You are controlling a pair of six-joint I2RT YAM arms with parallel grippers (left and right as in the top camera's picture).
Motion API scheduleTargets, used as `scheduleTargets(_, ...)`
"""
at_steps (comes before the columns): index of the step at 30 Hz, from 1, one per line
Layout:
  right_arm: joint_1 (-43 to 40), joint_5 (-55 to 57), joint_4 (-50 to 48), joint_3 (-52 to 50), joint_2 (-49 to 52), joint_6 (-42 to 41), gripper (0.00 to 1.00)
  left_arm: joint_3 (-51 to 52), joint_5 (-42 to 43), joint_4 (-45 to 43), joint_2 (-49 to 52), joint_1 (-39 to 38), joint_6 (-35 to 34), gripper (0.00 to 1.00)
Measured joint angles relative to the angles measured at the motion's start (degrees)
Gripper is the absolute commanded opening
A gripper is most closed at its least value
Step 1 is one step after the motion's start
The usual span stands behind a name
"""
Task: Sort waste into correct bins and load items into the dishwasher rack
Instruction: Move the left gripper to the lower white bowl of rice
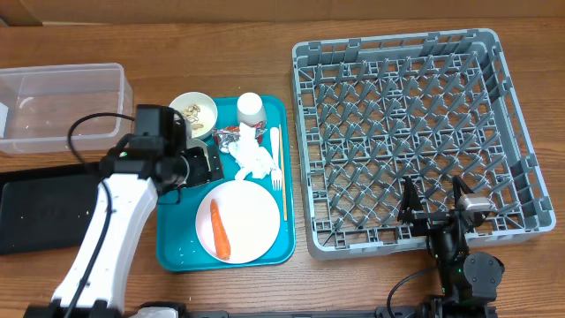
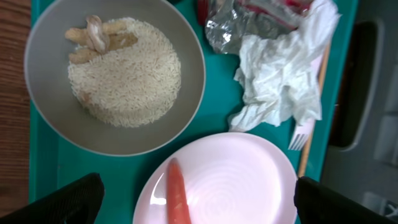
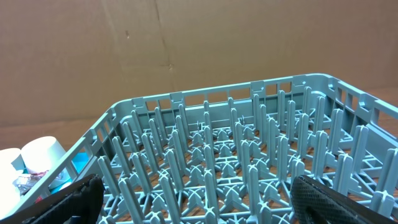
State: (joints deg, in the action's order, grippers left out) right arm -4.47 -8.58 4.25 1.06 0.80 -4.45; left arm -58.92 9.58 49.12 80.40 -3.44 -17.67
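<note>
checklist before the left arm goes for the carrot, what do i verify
1. Left gripper open and empty: ok.
2. Carrot lying free on the pink plate: ok.
3. Napkin clear of the carrot: ok.
4. Clear tub uncovered, with room inside: ok.
5. Right gripper open, by the rack, away from the teal tray: ok.
6. Whether the carrot goes in the tub or the black tray: cannot tell.

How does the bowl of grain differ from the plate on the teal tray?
The bowl is deep and smaller; the plate is shallow and wider. The bowl looks grey; the plate is pale pink. The bowl holds grain and nuts; the plate holds a carrot. Both are round and sit on the teal tray.
</note>
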Motion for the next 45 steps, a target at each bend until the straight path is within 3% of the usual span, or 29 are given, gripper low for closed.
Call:
scheduleTargets(5, 0.0, 0.0, 0.0, 0.0, 0.0, 0.0, 1.0, 0.0, -4.2, -4.0, 4.7, -4.5, 0.0, 1.0)
scheduleTargets(11, 0.0, 0.0, 0.0, 0.0, 0.0, 0.0, 1.0, -0.1, -15.9, -5.4, 8.0, -11.1, -2.9, 1.0)
scheduleTargets(16, 0.0, 0.0, 0.0, 0.0, 0.0, 0.0, 1.0, -0.1, -21.4, -5.9, 12.6, -11.0, -4.5, 1.0)
scheduleTargets(25, 0.0, 0.0, 0.0, 0.0, 0.0, 0.0, 1.0, -0.1, -23.4, -10.0, 18.9, -10.9, -4.9, 1.0)
scheduleTargets(27, 0.0, 0.0, 0.0, 0.0, 0.0, 0.0, 1.0, -0.1, -23.4, -11.0, 18.9, -10.8, -4.8, 0.83)
scheduleTargets(31, 0.0, 0.0, 0.0, 0.0, 0.0, 0.0, 1.0, -0.1, -23.6, -11.7, 18.9, -10.7, -4.6, 0.59)
scheduleTargets(37, 0.0, 0.0, 0.0, 0.0, 0.0, 0.0, 1.0, -0.1, -23.6, -11.9, 18.9, -10.7, -4.6, 0.34)
scheduleTargets(45, 0.0, 0.0, 0.0, 0.0, 0.0, 0.0, 1.0, -0.1, -21.8, -13.7, 18.9, -10.7, -4.4, 0.33)
